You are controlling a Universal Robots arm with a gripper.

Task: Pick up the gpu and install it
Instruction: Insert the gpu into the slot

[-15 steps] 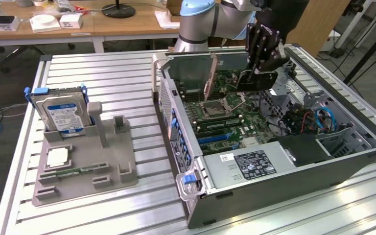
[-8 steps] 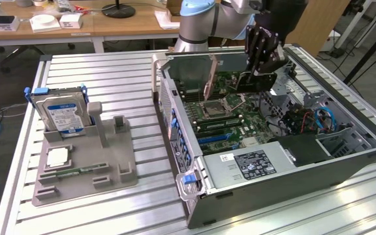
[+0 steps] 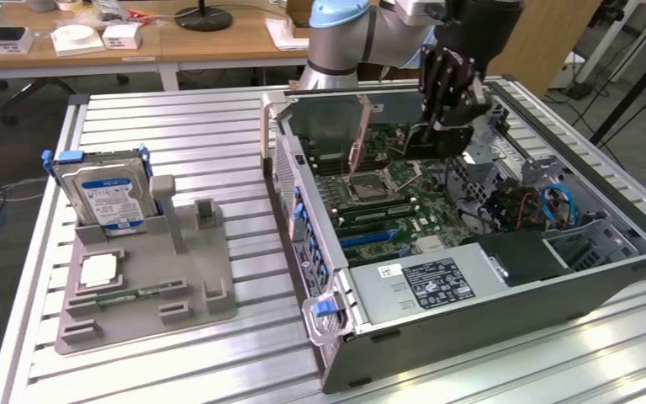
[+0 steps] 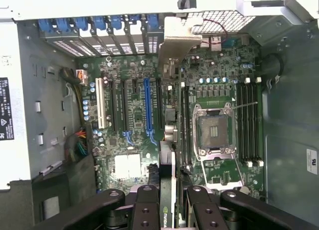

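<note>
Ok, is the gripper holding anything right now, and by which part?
The gripper holds the gpu, pinched across its flat faces at the end away from its silver bracket.

The pincer [image 3: 444, 126] hangs inside the open-faced grey metal computer case [image 3: 289, 194], clamped on the thin flat black gpu card [image 4: 168, 162], and the case's open face above it is the free way in or out. Straight beneath the pincer the green motherboard [image 4: 114, 68] blocks the way, with a long blue slot [image 4: 147, 108] just beside the card on one flank and the square silver processor socket [image 4: 213, 132] and black memory slots [image 4: 249, 122] on the other. Past the card's silver bracket stands the case's rear wall with its row of blue-clipped slot covers [image 4: 99, 38]; the ribbed aluminium worktop [image 3: 177, 126] outside lies well apart from the pincer.
</note>
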